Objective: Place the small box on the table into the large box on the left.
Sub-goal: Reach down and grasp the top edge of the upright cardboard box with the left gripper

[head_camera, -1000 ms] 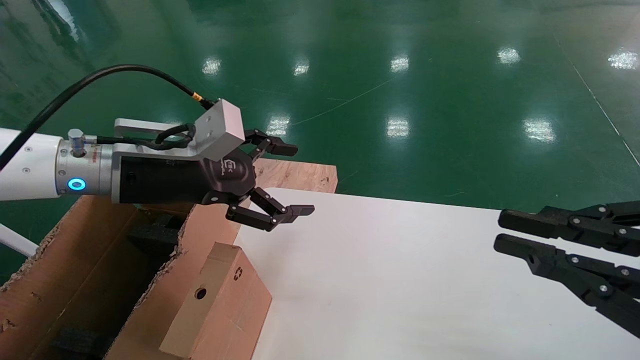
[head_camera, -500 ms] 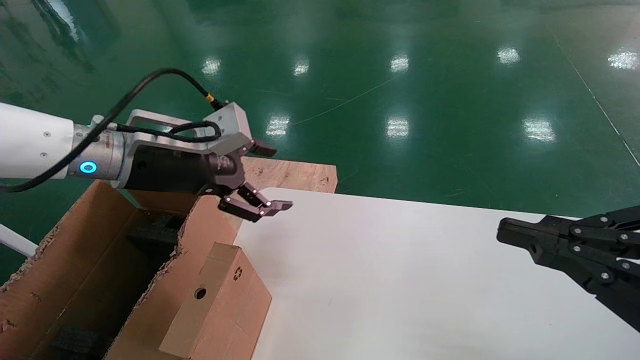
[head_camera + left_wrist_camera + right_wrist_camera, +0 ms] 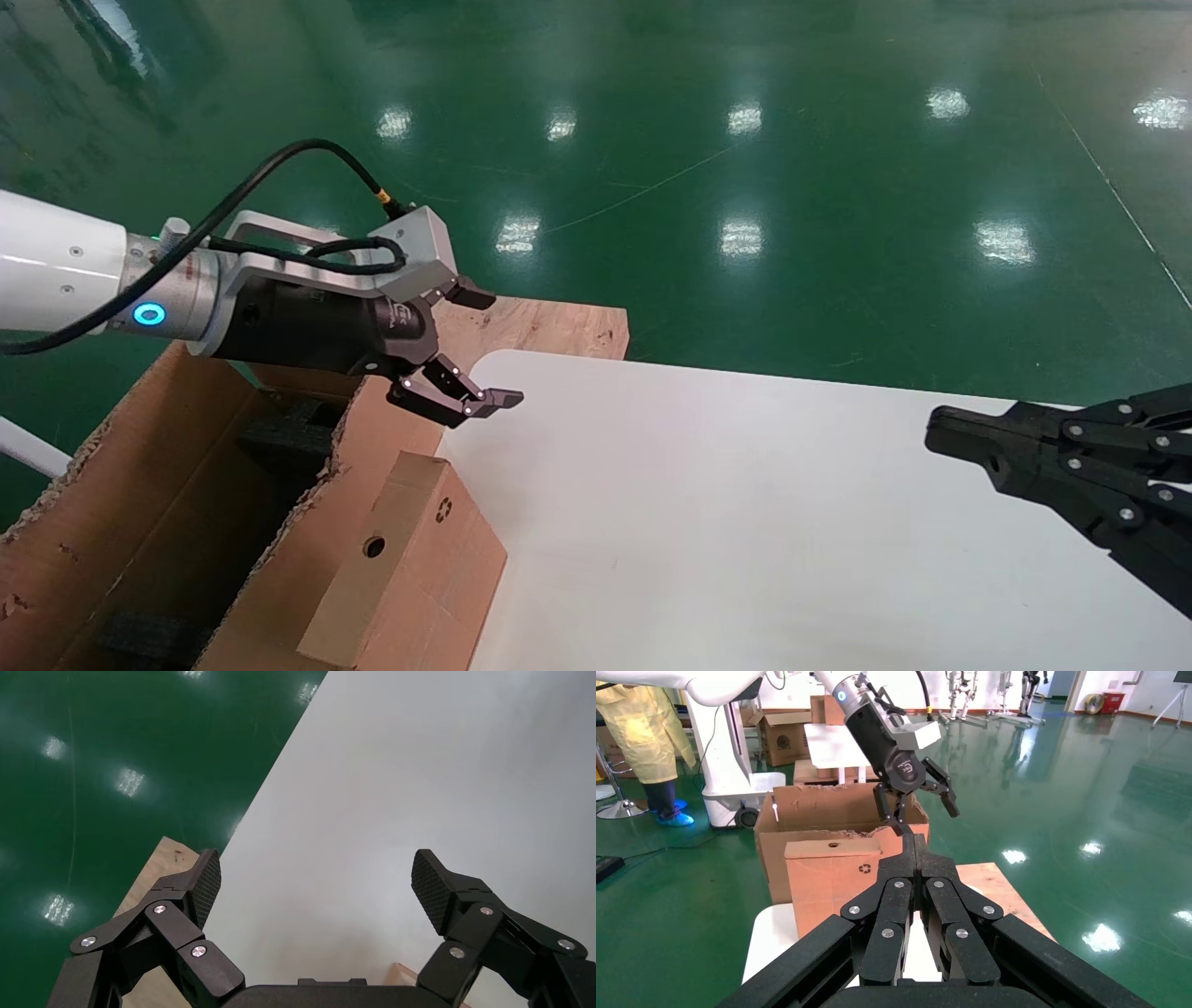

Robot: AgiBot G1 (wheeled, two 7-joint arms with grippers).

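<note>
Eyeing the small box [image 3: 410,573] at 7 o'clock of our wide-open left gripper [image 3: 480,349], we reckon it's light, stiff cardboard, so pinch its long sides, right gripper [image 3: 936,433] closed.

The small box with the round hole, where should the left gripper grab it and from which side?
Probably from above, across the narrow top of the small box: it stands on end on the table, its left side against the large box, but its top and right side are free. The left gripper is open above it; the right gripper is shut.
</note>
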